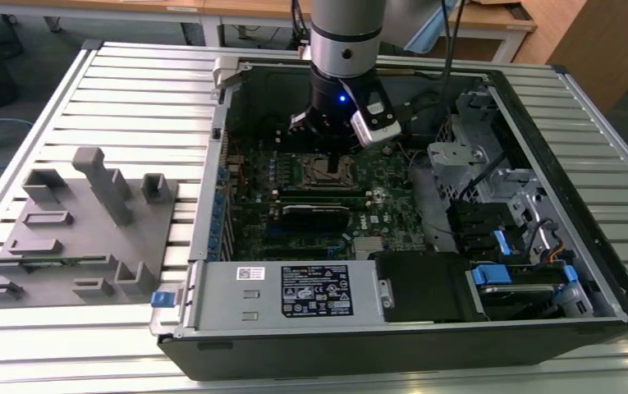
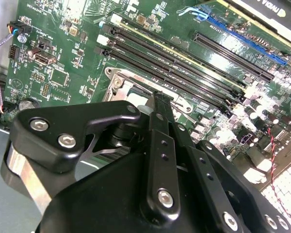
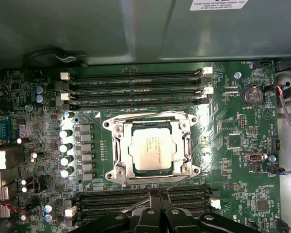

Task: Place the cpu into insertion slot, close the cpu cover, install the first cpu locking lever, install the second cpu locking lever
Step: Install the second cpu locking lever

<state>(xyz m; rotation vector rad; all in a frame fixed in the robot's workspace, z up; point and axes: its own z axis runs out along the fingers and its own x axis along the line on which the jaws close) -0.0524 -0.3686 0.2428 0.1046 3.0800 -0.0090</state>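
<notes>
Cpu [image 3: 153,149] seated under cpu cover [image 3: 184,144]; jaws just beside.

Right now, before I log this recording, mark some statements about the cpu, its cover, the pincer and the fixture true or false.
1. The square grey metallic cpu sits in the motherboard socket. True.
2. The thin metal frame cover stands raised, clear of the socket. False: in the first wrist view it lies flat, framing the cpu.
3. The pincer hangs over the fixture outside the case. False: it is inside the open black computer case, close to the socket's edge.
4. A grey slotted fixture lies on the ribbed metal table, at the exterior view's left of the case. True.
</notes>
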